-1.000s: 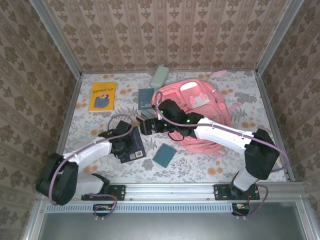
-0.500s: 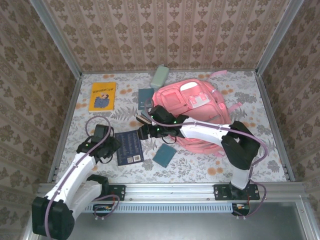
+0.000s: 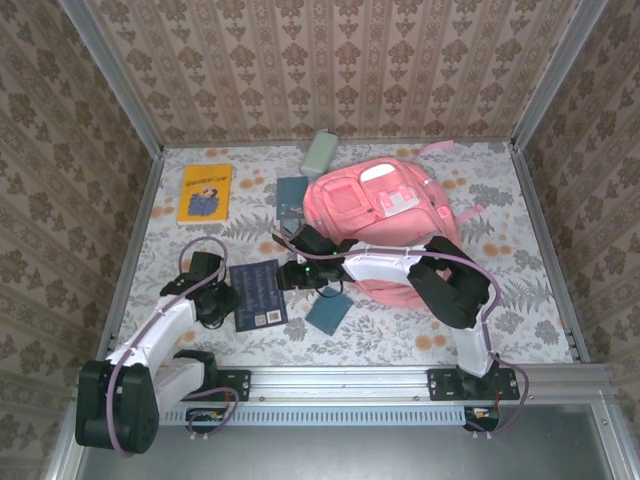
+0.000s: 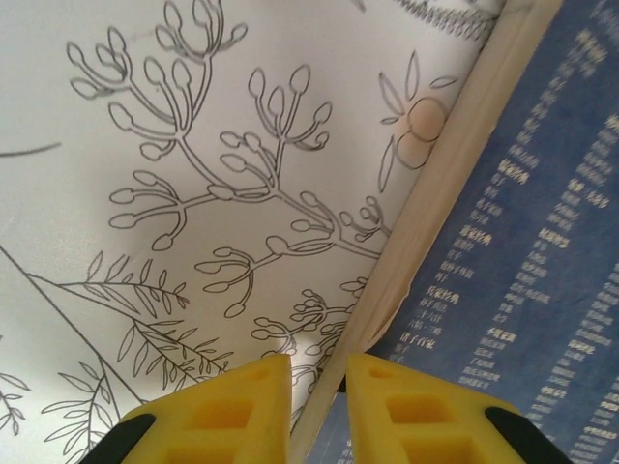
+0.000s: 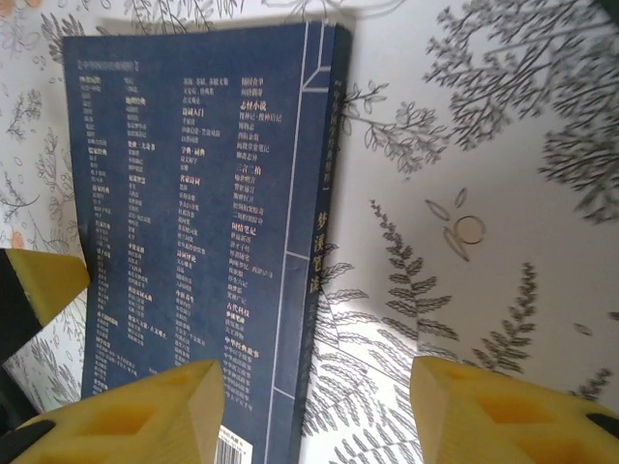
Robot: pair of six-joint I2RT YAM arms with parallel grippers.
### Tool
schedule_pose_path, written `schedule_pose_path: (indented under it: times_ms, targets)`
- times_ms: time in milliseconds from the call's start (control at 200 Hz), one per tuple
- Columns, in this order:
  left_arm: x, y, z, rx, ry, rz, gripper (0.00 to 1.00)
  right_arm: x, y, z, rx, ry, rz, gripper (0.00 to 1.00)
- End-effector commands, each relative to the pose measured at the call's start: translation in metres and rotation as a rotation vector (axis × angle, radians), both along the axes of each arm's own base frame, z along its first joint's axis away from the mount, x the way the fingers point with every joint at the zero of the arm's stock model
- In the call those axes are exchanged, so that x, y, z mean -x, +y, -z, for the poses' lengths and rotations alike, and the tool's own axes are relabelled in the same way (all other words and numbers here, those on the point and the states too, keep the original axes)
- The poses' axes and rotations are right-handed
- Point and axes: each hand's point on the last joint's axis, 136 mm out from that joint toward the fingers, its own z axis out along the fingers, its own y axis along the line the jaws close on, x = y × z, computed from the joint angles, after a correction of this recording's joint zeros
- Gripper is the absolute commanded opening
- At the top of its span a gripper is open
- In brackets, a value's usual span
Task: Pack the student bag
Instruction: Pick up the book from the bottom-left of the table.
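small chinese print on the dark blue book point(image 5: 193, 242), spine title 梦溪笔谈

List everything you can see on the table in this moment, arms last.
student bag: 1, pink, far right of centre, lying on the cloth
dark blue book: 1, dark blue with pale text, near left of centre, lying flat
small notebook: 1, teal, near centre, right of the dark blue book
yellow book: 1, yellow, far left
teal book: 1, dark teal, against the bag's left edge
pouch: 1, grey-green, far edge, beside the bag's top
tablecloth: 1, white with floral print, under everything
left gripper: 1, yellow fingers, nearly together at the dark blue book's left edge
right gripper: 1, yellow fingers, half open over the dark blue book
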Motion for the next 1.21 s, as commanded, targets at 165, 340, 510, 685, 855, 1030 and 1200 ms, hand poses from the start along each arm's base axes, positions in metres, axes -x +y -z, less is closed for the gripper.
schedule_pose_path:
  times_ms: [165, 340, 510, 685, 855, 1030, 1200]
  targets:
    - [0.019, -0.007, 0.021, 0.057, 0.051, -0.01, 0.2, 0.007, 0.024, 0.009, -0.029, 0.046, -0.011, 0.5]
    - [0.022, -0.008, 0.022, 0.062, 0.047, -0.01, 0.16, 0.013, 0.034, 0.022, -0.033, 0.086, -0.018, 0.48]
    - [0.027, -0.01, 0.026, 0.071, 0.059, -0.001, 0.12, 0.017, 0.06, -0.006, -0.219, 0.095, -0.056, 0.44]
    - [0.027, -0.011, 0.025, 0.076, 0.055, 0.004, 0.11, 0.017, 0.083, -0.053, -0.456, 0.111, -0.114, 0.39]
    - [0.027, -0.01, 0.023, 0.068, 0.057, 0.013, 0.11, 0.023, 0.09, -0.075, -0.569, 0.152, -0.16, 0.37]
    - [0.029, -0.009, 0.023, 0.063, 0.061, 0.006, 0.12, 0.024, 0.078, -0.056, -0.469, 0.163, -0.167, 0.38]
    - [0.028, -0.009, 0.022, 0.059, 0.057, 0.007, 0.12, 0.019, 0.06, -0.04, -0.364, 0.175, -0.165, 0.27]
